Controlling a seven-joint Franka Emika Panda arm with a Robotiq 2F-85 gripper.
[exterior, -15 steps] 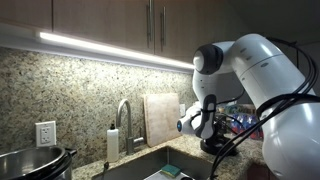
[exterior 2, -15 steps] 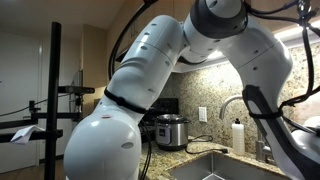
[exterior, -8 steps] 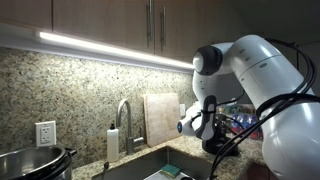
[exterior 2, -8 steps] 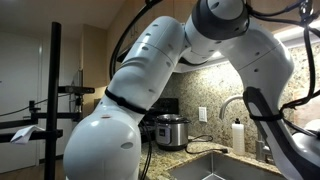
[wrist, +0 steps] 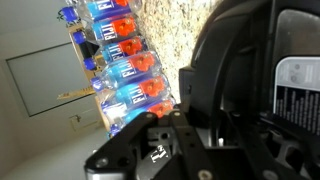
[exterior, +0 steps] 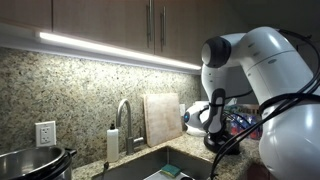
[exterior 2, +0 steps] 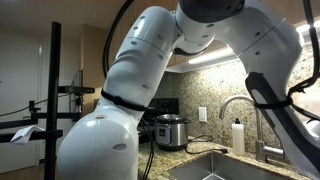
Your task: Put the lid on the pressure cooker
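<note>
The lid fills the right of the wrist view as a black domed shape with a white label. My gripper is shut, and its dark fingers seem to close on the lid's black body. In an exterior view the gripper points mostly sideways at the right end of the counter, with the dark lid under it. The pressure cooker, a shiny steel pot with a dark rim, stands far to the left past the sink. From another side, the pressure cooker stands against the granite wall.
Between gripper and pot lie the sink, a faucet, a soap bottle and a leaning cutting board. Water bottles with blue labels stand beside the lid. Cabinets hang overhead. My own arm blocks much of one view.
The jaws have closed from open to shut. The arm's wrist and upper joints have shifted slightly up and to the right in the exterior view.
</note>
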